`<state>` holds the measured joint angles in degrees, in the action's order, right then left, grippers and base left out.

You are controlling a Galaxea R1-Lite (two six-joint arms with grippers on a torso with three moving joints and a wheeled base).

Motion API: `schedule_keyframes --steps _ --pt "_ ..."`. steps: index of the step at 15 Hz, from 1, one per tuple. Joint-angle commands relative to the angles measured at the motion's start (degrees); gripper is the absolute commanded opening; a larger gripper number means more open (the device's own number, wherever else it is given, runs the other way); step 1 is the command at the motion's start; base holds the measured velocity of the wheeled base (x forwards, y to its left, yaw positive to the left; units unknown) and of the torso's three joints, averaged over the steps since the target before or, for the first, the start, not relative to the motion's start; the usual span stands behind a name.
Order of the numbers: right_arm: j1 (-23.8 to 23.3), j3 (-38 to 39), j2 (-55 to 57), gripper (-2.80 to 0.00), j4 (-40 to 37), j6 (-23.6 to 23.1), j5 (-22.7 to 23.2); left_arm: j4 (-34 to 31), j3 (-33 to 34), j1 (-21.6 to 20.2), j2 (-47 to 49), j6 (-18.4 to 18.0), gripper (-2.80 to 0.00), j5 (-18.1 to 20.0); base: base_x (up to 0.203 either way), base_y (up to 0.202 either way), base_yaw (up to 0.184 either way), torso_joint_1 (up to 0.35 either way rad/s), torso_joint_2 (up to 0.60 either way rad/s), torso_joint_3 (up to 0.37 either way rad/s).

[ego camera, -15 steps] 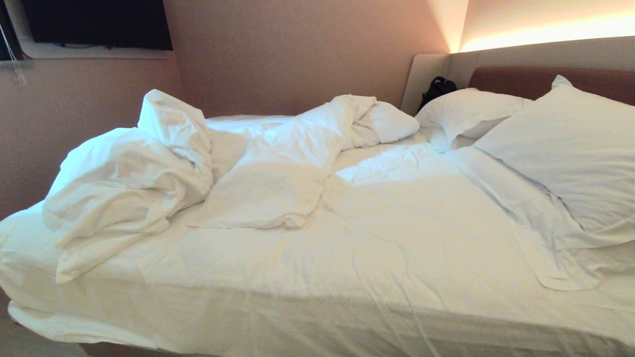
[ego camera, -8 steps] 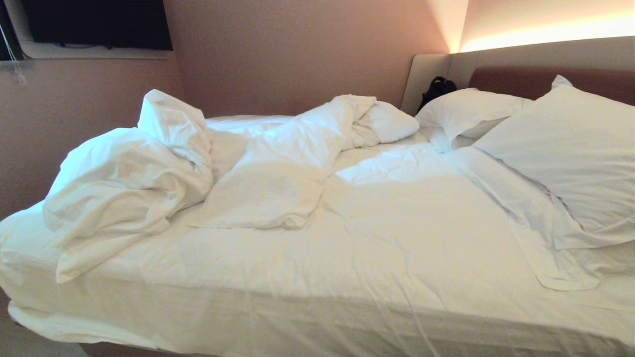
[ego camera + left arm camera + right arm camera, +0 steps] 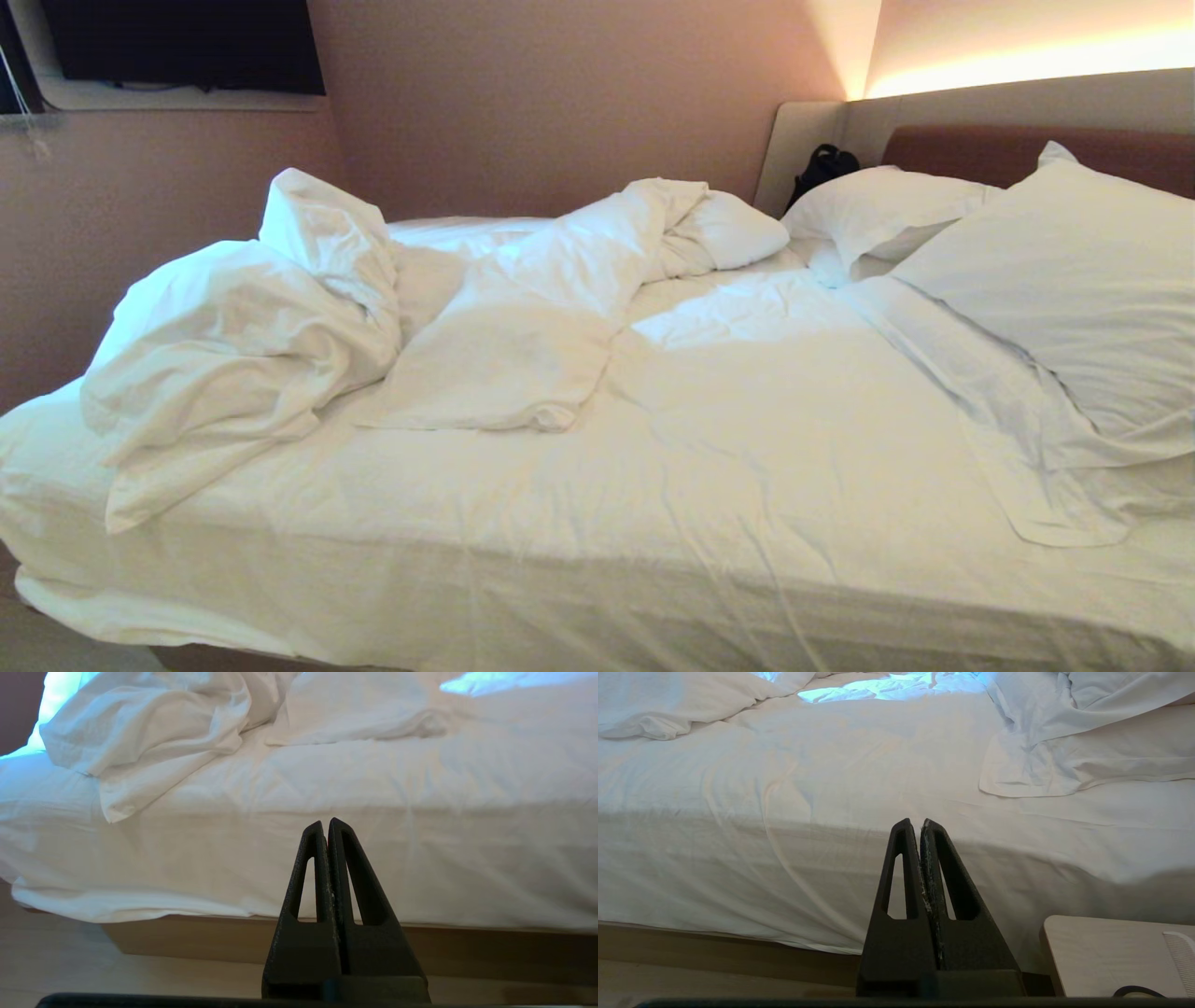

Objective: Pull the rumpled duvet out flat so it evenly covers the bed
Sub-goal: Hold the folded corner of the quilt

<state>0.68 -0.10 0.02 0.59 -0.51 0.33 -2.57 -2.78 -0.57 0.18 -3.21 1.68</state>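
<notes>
The duvet point(image 3: 280, 327) lies bunched in a white, puffy heap on the left and far side of the bed point(image 3: 747, 485), with one fold running toward the pillows. The rest of the white mattress sheet is bare. Neither arm shows in the head view. My left gripper point(image 3: 325, 823) hangs shut and empty in front of the bed's near side, below the duvet point(image 3: 154, 728) heap, above the tan wooden base point(image 3: 187, 938). My right gripper point(image 3: 915, 823) is also shut and empty, facing the mattress edge further right, with a duvet point(image 3: 668, 704) fold far off.
Two plump pillows point(image 3: 1074, 280) point(image 3: 887, 215) lean at the brown headboard point(image 3: 980, 149), with a flat loose white cloth point(image 3: 1008, 420) before them. A black bag point(image 3: 822, 168) sits behind the bed. A light wooden bedside table point(image 3: 1106, 952) stands close to my right gripper. A dark screen point(image 3: 187, 42) hangs on the wall.
</notes>
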Motion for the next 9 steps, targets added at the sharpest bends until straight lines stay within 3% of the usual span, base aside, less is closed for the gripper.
schedule_keyframes --steps 1,6,9 --pt "0.02 0.01 -0.02 -2.80 0.03 -0.02 0.02 -1.10 -2.31 -0.02 0.92 0.54 -2.80 0.25 0.000 0.000 0.000 0.000 0.00 0.000" --pt "0.02 0.10 -0.02 -2.80 0.03 -0.02 0.02 -4.08 -10.57 0.04 13.69 6.13 -2.80 2.01 0.000 0.000 0.000 0.000 0.00 0.000" --pt "0.02 0.01 -0.02 -2.80 0.03 -0.02 0.02 -2.27 -17.17 0.02 31.97 12.07 -2.80 3.29 0.000 0.000 0.000 0.000 0.00 0.000"
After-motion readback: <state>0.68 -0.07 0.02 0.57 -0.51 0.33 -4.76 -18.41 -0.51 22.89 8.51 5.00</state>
